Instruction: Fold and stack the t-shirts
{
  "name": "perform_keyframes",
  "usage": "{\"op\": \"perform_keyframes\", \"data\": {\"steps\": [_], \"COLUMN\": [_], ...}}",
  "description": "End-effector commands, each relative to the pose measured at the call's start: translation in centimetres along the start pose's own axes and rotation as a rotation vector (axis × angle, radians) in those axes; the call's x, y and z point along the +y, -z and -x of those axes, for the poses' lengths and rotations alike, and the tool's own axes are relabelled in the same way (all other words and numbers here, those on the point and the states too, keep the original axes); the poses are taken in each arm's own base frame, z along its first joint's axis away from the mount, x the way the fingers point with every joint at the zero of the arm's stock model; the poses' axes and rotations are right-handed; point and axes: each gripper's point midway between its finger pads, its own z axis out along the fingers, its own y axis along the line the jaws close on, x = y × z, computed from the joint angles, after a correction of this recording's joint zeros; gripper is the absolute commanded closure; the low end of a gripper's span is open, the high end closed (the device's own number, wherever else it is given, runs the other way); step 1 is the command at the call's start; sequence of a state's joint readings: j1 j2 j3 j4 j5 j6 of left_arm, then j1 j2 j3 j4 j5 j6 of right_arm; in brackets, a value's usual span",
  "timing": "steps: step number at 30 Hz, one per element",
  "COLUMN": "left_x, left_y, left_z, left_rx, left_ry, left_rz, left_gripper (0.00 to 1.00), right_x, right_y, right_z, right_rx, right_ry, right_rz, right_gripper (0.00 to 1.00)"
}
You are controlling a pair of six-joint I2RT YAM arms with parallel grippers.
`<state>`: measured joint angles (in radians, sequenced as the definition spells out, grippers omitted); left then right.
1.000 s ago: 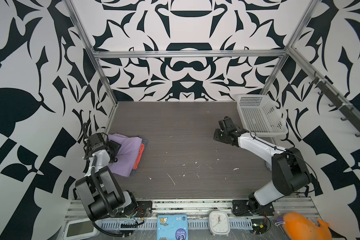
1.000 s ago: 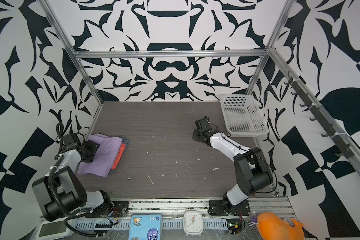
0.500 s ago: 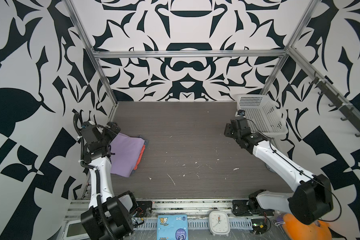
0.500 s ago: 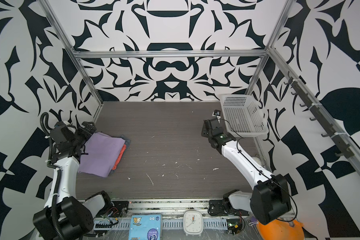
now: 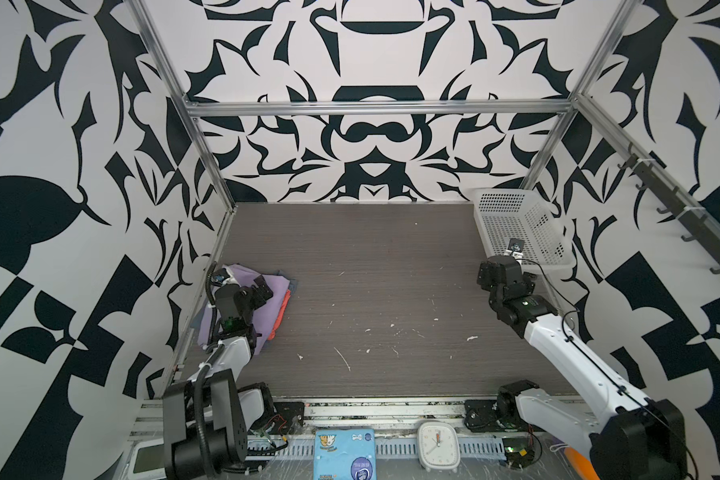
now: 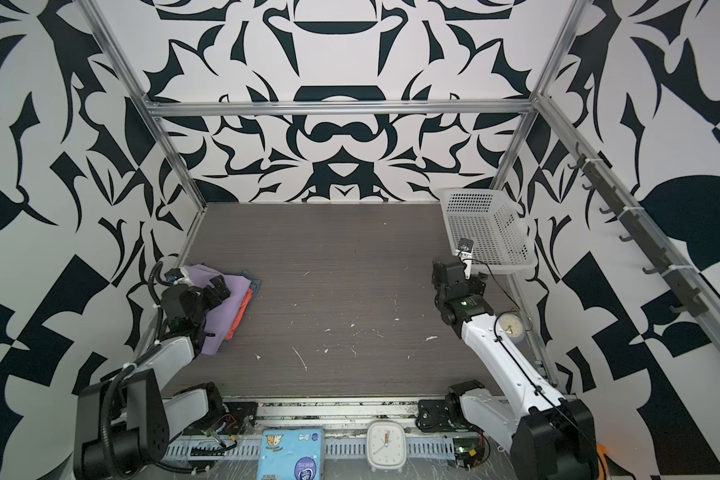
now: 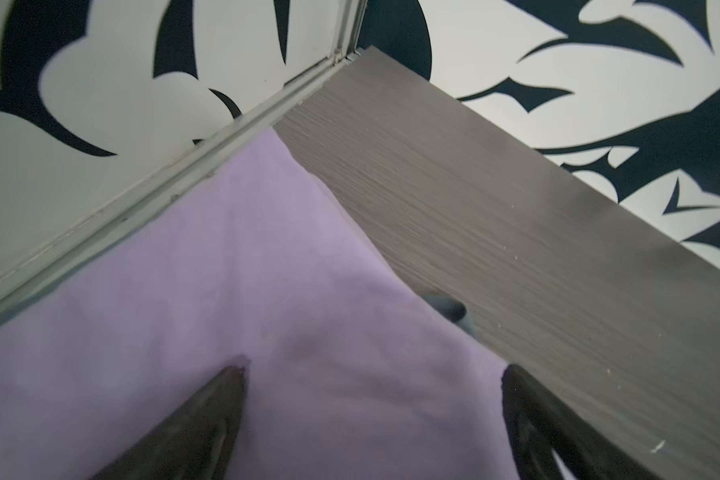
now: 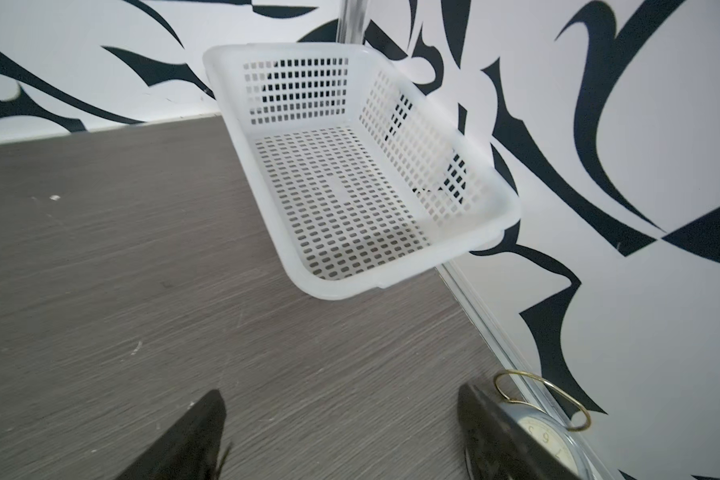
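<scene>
Looking down, I see my left claw (image 7: 373,374) wide open above the purple t-shirt (image 7: 267,270). It lies on the red t-shirt (image 5: 282,312) and the grey-blue t-shirt (image 5: 293,285) at the left edge of the table (image 5: 371,270). My right claw (image 8: 344,395) is open too, holding nothing, near the white basket (image 8: 391,286).

The lavender t-shirt (image 7: 267,291) mostly hides the grey-blue t-shirt (image 7: 449,309).
</scene>
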<state>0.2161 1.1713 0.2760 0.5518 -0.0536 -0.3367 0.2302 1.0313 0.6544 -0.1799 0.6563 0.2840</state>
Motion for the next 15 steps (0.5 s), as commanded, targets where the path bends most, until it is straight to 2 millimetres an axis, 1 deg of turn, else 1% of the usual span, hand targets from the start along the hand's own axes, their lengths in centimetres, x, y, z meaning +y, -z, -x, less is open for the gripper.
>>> {"op": "perform_keyframes", "data": {"steps": [1, 3, 7, 11, 13, 14, 15], "left_x": [-1.8, -1.8, -2.0, -2.1, -1.8, -2.0, -2.3], "left_y": [-0.4, -1.3, -2.1, -2.9, -3.3, -3.6, -3.8], "left_z": [3.2, 2.4, 2.4, 2.2, 1.6, 0.8, 1.0], "left_rx": [-0.157, -0.142, -0.116, -0.104, -0.137, -0.144, -0.198], "left_ry": [-0.067, -0.072, -0.103, -0.129, -0.129, -0.141, -0.159], "left_rz": [-0.059, -0.062, -0.060, -0.062, -0.064, -0.083, -0.094], "left_gripper": [0.01, 0.01, 0.01, 0.01, 0.01, 0.01, 0.01], "right_x": [-0.6, -0.6, -0.4, 0.5, 1.1, 1.5, 1.8], "right_y": [-0.7, -1.5, -3.3, -5.6, -6.4, -6.7, -7.0], "right_z": [0.7, -0.4, -1.8, -3.2, -3.5, -3.5, -3.5], "right_rx": [-0.080, -0.085, -0.089, -0.080, -0.101, -0.120, -0.141], "right_ry": [0.002, 0.013, 0.023, 0.046, 0.054, 0.054, 0.057], "right_rz": [-0.048, -0.056, -0.046, -0.014, 0.005, 0.022, 0.038], "right_gripper": [0.09, 0.08, 0.08, 0.08, 0.08, 0.08, 0.08]}}
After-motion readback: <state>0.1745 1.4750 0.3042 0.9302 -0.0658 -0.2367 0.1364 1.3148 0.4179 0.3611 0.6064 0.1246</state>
